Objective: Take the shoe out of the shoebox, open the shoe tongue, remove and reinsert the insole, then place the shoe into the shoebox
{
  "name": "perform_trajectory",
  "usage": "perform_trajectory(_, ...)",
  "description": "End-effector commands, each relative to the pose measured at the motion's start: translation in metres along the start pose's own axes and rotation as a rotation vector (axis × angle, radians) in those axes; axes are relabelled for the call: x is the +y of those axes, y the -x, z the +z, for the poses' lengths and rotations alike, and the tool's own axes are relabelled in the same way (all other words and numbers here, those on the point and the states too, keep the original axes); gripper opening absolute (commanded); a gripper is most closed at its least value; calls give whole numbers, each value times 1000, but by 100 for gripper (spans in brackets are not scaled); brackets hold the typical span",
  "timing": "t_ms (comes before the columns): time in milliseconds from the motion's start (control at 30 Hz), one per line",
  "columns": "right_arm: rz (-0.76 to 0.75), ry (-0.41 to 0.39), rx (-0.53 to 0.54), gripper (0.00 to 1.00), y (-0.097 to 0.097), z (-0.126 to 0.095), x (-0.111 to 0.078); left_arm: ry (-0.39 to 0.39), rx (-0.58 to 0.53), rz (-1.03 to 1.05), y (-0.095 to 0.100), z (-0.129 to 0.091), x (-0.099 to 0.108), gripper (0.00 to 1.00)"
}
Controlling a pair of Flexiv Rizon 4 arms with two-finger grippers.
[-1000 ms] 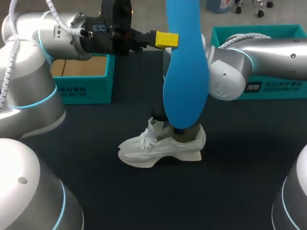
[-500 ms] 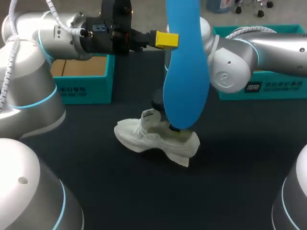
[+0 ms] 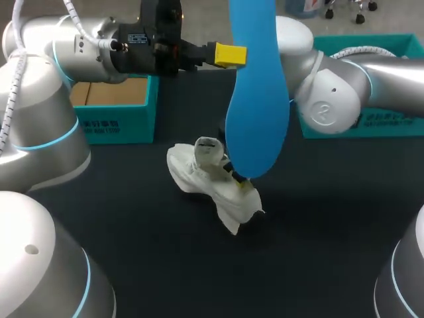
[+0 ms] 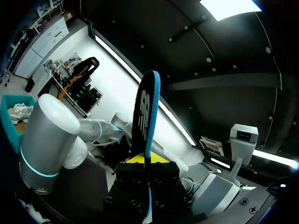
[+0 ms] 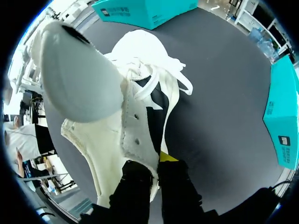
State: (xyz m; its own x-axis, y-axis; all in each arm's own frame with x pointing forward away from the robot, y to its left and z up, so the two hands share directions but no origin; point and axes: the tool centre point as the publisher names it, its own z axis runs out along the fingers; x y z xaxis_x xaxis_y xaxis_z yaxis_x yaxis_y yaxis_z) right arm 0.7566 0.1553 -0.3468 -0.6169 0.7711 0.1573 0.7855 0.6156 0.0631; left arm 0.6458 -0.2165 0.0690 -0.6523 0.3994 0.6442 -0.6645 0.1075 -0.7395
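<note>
Shoe (image 3: 211,177): white, near the middle of the dark table (image 3: 331,258). It sat tilted, toe toward 10 o'clock and heel toward 5 o'clock, with the tongue standing up out of the opening. Whether the sole rested on the table could not be told.

You had the right gripper (image 5: 156,162) pinched narrow on the shoe's side wall by the collar, one finger inside the opening and one outside (only one yellow tip showed, on the outer side).

Insole (image 3: 256,99): blue, out of the shoe and upright. In the head view its broad lower end overlapped the shoe at about 1 o'clock. You had the left gripper (image 4: 147,162) closed on it. The left wrist view showed it edge-on between the two fingers, rising straight ahead of them.

Teal box (image 3: 116,119): at 10 o'clock from the shoe, well apart, brown inside. Second teal box (image 3: 397,122): at 2 o'clock, partly behind the right arm.
</note>
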Motion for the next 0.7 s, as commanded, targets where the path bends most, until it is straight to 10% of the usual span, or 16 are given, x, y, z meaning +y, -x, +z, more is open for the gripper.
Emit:
perform_trajectory(33,316,77,117,0,5,2,-5,0,0,0,0,0,0,0)
perform_trajectory(700,422,160,87,0,10,28,-13,0,0,0,0,0,0,0)
